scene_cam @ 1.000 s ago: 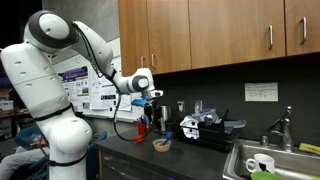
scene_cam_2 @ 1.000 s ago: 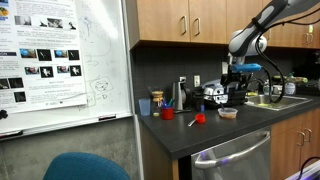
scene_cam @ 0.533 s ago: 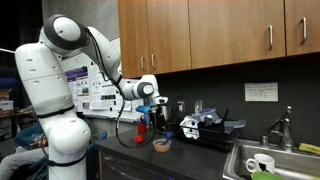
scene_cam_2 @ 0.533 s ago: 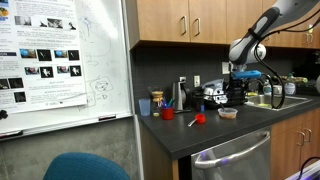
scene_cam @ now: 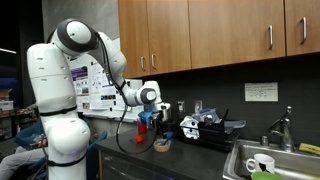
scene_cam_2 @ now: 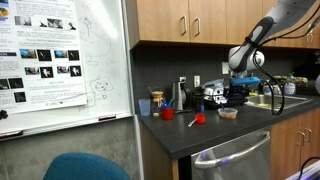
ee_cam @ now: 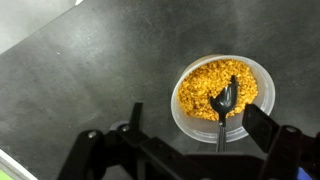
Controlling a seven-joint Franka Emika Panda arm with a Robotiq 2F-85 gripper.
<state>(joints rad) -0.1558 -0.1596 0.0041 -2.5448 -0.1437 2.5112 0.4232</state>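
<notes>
In the wrist view a clear plastic bowl [ee_cam: 224, 95] full of yellow grains stands on a dark countertop [ee_cam: 90, 80]. A black spoon [ee_cam: 223, 105] rests with its scoop in the grains and its handle over the near rim. My gripper [ee_cam: 200, 118] is open right above the bowl. Its two fingers are wide apart on either side of the spoon handle and do not touch it. In both exterior views the gripper [scene_cam: 152, 112] [scene_cam_2: 237, 97] hangs a little above the bowl [scene_cam: 161, 145] [scene_cam_2: 228, 113].
A black dish rack with white and grey-blue items [scene_cam: 205, 128] stands beside the bowl, and a sink [scene_cam: 262, 160] with a faucet lies past it. A red cup [scene_cam_2: 167, 113] and a small red object [scene_cam_2: 198, 118] sit on the counter. Wooden cabinets [scene_cam: 200, 35] hang overhead. A whiteboard [scene_cam_2: 60, 60] stands at the counter's end.
The arm has lowered and shifted, bringing the gripper down closer over the bowl. The bowl and spoon have not moved.
</notes>
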